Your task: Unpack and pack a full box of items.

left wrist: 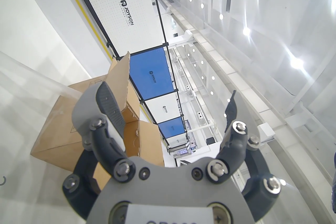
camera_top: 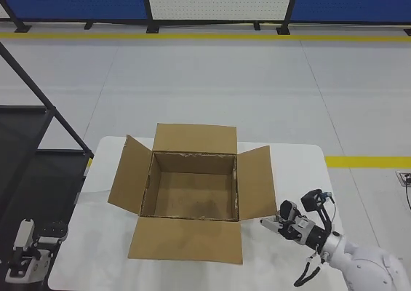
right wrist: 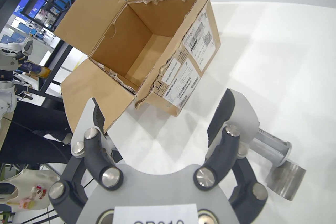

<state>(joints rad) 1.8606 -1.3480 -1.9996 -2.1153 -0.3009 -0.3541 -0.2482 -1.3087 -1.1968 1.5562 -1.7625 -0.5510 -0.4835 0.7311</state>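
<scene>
Showing an open cardboard box [camera_top: 194,161] sitting at the middle of a white table [camera_top: 300,174], spreading all four flaps outward and baring its brown floor to the top view. Carrying white printed labels [right wrist: 194,51] on the outer wall facing the right wrist camera. Hovering the right gripper [camera_top: 272,222] over the table at the box's near right corner, close to the meeting of the near flap and the right flap, without showing clearly any contact with the cardboard. Holding that gripper's fingers [right wrist: 236,109] spread wide and gripping nothing, hiding part of the near flap's corner behind one finger in the right wrist view. Holding the left gripper [left wrist: 168,91] well apart from the box, pointing up past its side toward the ceiling lights [left wrist: 296,63], with fingers likewise spread and pinching nothing.
</scene>
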